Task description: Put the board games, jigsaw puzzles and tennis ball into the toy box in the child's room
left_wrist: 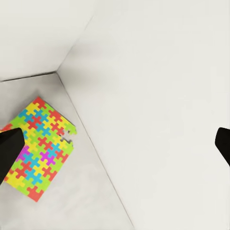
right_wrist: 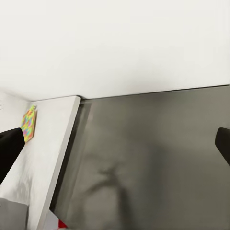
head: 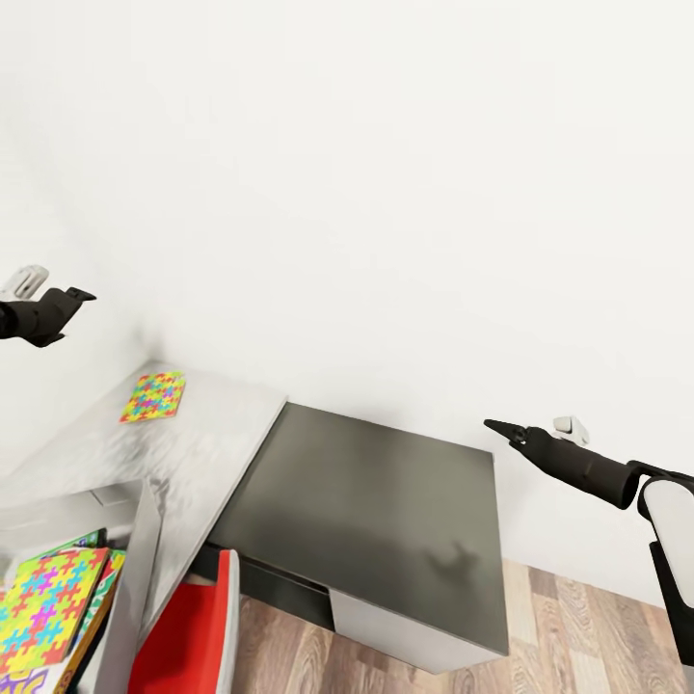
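A jigsaw puzzle [head: 48, 600] already sits inside the toy box [head: 145, 549] at the head view's lower edge, stacked on what may be a game box, beside the red chair [head: 188, 627]. The second jigsaw puzzle [head: 152, 396] lies flat on the table [head: 212, 434] near the wall corner. The left gripper [head: 77, 297] hangs high above it, fingers spread wide and empty, probably lining up a descent; the right gripper [head: 501, 428], also wide apart, idles over the dark side cabinet [head: 386, 511].
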Robot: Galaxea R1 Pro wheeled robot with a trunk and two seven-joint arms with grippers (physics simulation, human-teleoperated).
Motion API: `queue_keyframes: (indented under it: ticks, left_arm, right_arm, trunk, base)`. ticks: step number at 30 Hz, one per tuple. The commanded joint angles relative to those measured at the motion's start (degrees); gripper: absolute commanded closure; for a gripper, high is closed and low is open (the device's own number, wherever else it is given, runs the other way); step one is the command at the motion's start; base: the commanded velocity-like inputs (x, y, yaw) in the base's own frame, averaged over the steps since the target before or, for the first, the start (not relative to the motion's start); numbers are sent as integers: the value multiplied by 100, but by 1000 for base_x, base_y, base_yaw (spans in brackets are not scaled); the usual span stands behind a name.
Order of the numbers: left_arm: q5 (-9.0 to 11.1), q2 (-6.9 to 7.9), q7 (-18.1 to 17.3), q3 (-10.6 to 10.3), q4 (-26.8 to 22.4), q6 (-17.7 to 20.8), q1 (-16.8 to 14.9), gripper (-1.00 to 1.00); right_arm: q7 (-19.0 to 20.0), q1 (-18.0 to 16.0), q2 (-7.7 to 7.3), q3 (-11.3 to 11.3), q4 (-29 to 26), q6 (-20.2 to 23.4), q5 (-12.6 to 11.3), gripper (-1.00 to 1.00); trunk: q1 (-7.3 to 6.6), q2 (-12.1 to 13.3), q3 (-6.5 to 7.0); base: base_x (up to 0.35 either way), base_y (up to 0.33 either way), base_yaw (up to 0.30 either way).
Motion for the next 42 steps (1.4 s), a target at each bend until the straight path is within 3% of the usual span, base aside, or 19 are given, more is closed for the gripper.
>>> queue_keyframes:
  ticks: [1, 28, 32, 36, 37, 41, 42]
  left_arm:
    - [59, 6, 49, -22, -8, 7, -4, -100]
    - [15, -197, 79, -74, -53, -2, -19, -100]
    - [-142, -327, 106, -202, 68, -42, -112, -100]
    - [-629, -512, 128, -347, 654, -465, -478, -100]
    - [-629, -512, 128, -347, 654, -465, -478, -100]
    - [-1152, -736, 122, -418, 1403, -1144, -874, -100]
    - [-1152, -736, 122, -418, 1403, -1144, -874, -100]
  right_arm:
    - [60, -6, 1, -7, -2, 29, 59, -100]
    - [60, -6, 1, -13, -2, 29, 59, -100]
    - [60, -13, -3, -10, -2, 29, 54, -100]
    - [55, -45, -6, -1, 9, 29, 53, -100]
    - [55, -45, -6, -1, 9, 29, 53, -100]
    - [57, -14, -9, 7, 2, 29, 51, -100]
    - [57, -14, -9, 7, 2, 29, 51, -100]
  trunk:
    - [3, -11, -11]
    - [3, -11, -10]
    - [3, -11, -10]
    - [3, -11, -10]
    - [3, -11, -10]
    - [3, -11, -10]
    - [3, -11, -10]
  base:
    - [0, 129, 16]
    - [0, 23, -9]
    - [0, 0, -4]
    - [0, 0, -2]
    - [0, 0, -1]
    - [0, 0, 0]
    - [0, 0, 0]
